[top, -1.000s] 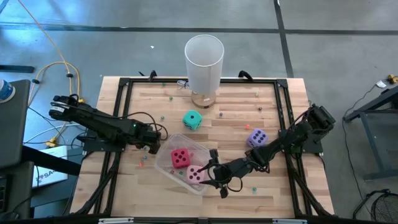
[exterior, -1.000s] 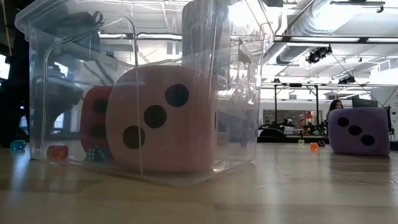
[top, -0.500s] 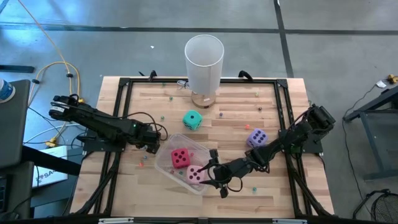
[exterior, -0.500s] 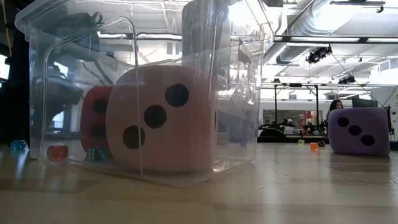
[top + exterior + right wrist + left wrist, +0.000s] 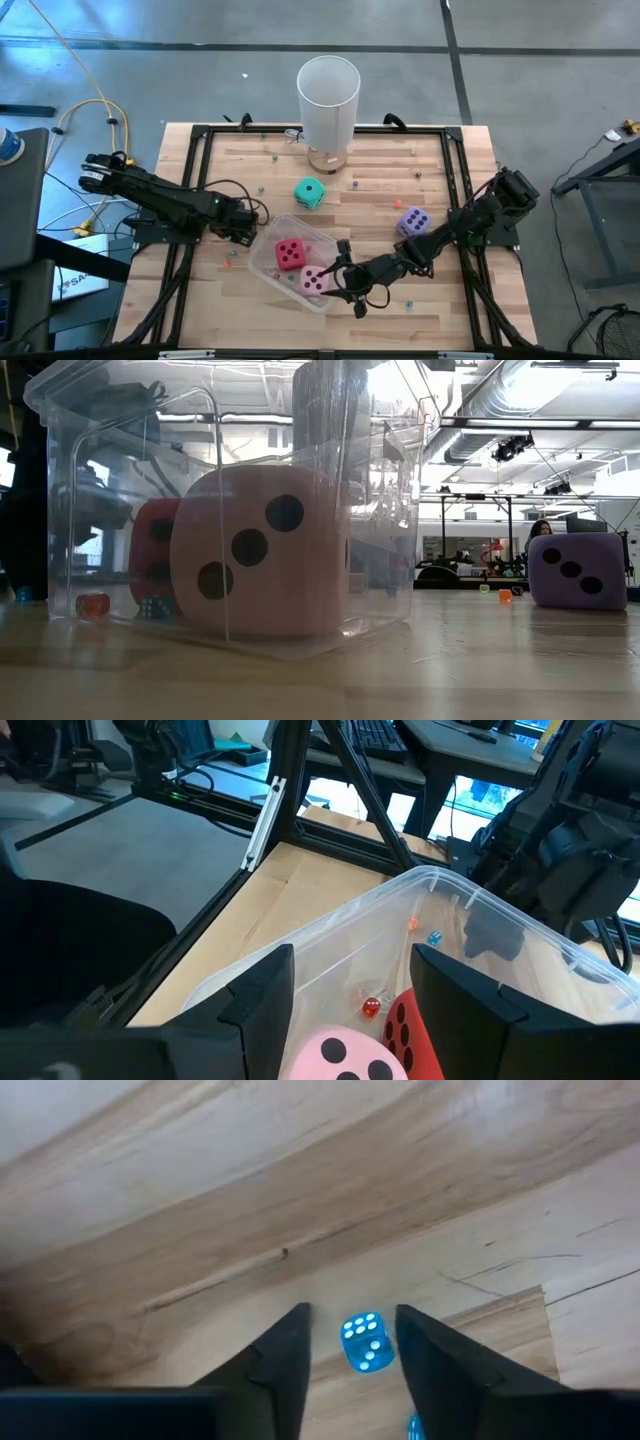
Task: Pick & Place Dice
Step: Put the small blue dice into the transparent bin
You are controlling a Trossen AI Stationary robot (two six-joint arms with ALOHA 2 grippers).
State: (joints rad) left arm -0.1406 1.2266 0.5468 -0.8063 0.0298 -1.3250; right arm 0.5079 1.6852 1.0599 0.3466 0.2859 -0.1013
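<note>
A clear plastic tub (image 5: 262, 268) stands at the table's near middle. It holds the red die (image 5: 290, 254) and the pink die (image 5: 315, 281). The teal die (image 5: 309, 193) and the purple die (image 5: 413, 221) rest on the wood beyond it. My left gripper (image 5: 248, 228) is low by the tub's left side. Its fingers (image 5: 352, 1315) stand open, close on either side of a tiny blue bead die (image 5: 366, 1342) with a gap showing. My right gripper (image 5: 355, 960) is open at the tub's right end, above the pink die (image 5: 345, 1060).
A tall white cylinder (image 5: 328, 95) stands at the far middle. Tiny coloured beads lie scattered on the wood, some beside the tub (image 5: 92, 603). Black frame rails (image 5: 200, 135) run round the table. Bare wood lies along the near edge.
My left gripper has partly closed by the tub's left side. In the low view its dark shape now covers most of the tiny blue bead die that showed clear before. The right arm and the dice have kept still.
</note>
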